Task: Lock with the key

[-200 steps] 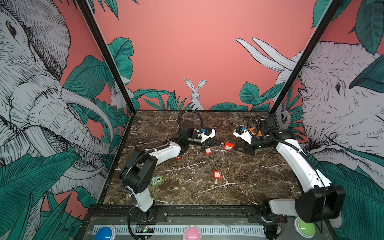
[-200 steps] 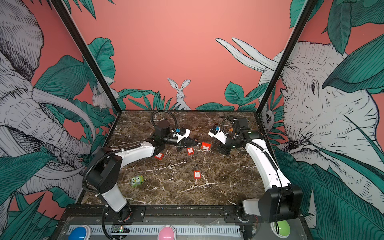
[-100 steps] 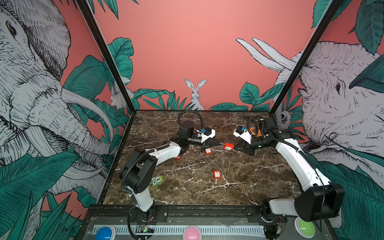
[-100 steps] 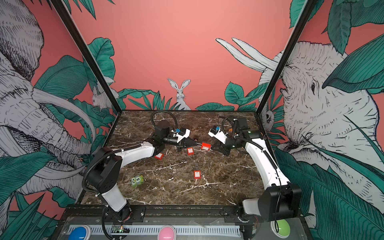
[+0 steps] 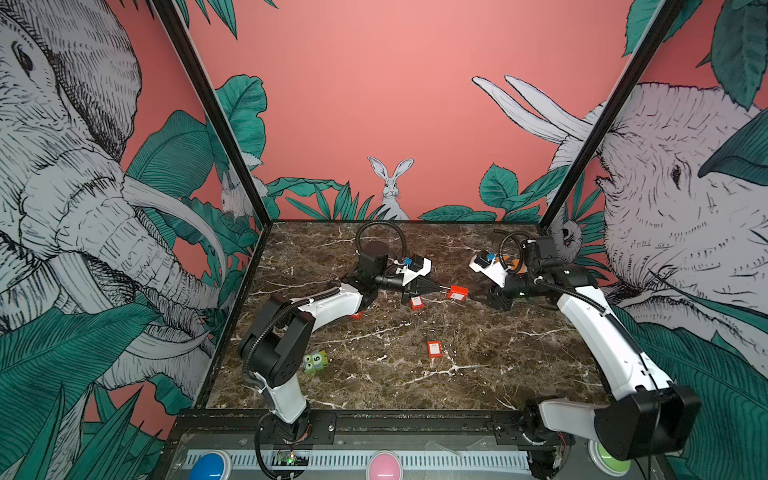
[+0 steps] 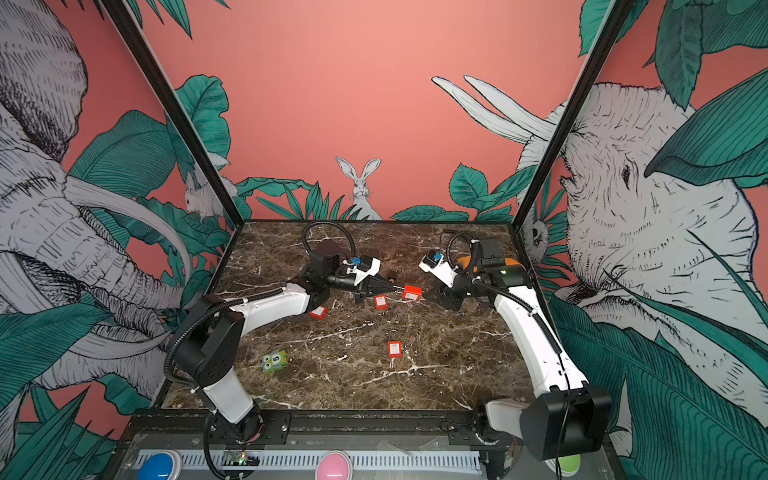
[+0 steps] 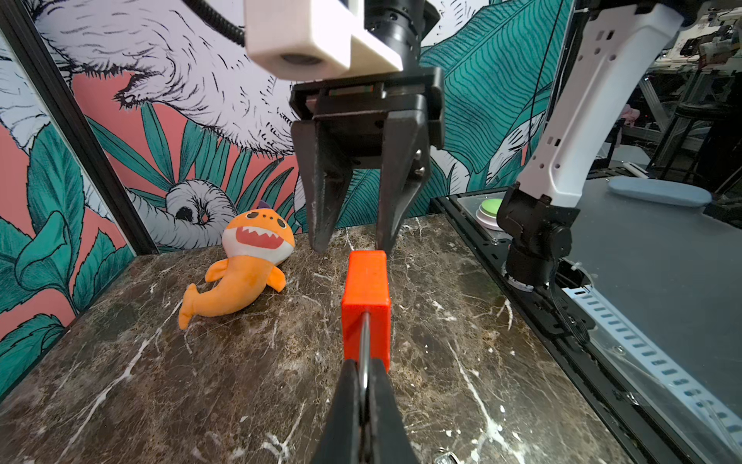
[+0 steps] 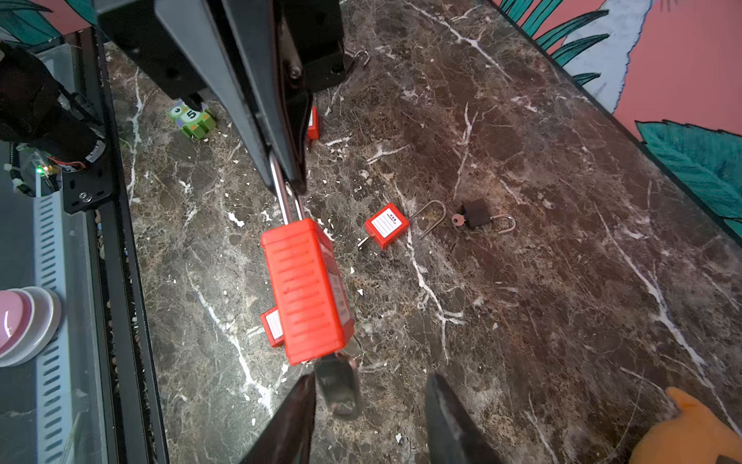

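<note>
Left gripper point(image 7: 363, 375) clenched on shackle point(image 8: 281, 197) of red padlock point(image 8: 307, 289) — padlock held off worktop point(image 5: 498, 353), rear half, midway between side edges. Right gripper point(image 8: 371, 377) released — fingers point(image 8: 293, 422) spread around key point(image 8: 337, 389) seated in padlock base, key just beside one finger.
</note>
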